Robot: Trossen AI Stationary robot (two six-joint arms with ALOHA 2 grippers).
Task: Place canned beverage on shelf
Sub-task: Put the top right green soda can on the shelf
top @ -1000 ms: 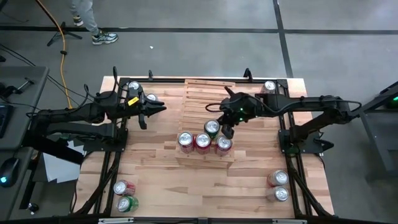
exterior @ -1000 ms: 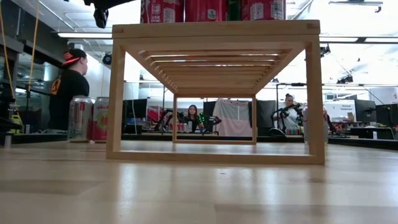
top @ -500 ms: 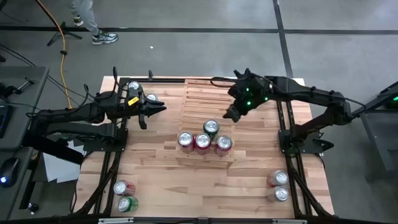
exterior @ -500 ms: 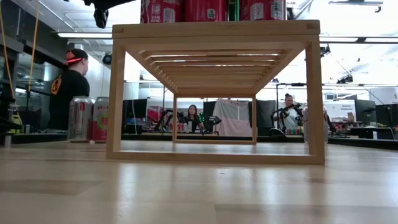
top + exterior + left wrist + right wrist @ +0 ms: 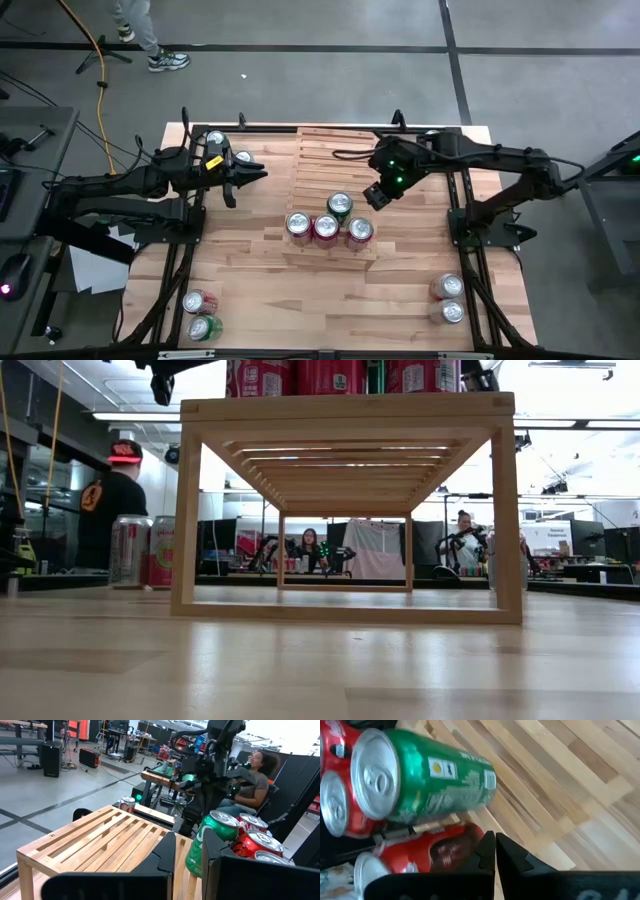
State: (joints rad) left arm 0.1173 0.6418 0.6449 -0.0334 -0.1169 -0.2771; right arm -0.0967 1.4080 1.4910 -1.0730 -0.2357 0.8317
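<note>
Right now the shelf point(image 5: 325, 175) sits mid-table, a pale-wood rack of parallel slats all on one level, its open frame plain to see from table level point(image 5: 345, 510). Four cans stand on it near its front edge: a green can point(image 5: 340, 206) just behind a row of three red cans point(image 5: 327, 229), upright, tops silver.

Off the shelf I count two cans at the left near corner point(image 5: 198, 314), two at the right near corner point(image 5: 447, 298), two at the left far corner point(image 5: 228, 147) and one at the right far corner point(image 5: 433, 138).

The right gripper point(image 5: 375, 195) hangs just beside the green can, over the slats, its fingers clenched together on nothing. The left gripper point(image 5: 256, 174) waits left of the shelf, fingers likewise closed and empty.

A person point(image 5: 112, 500) in a red cap stands beyond the table.
</note>
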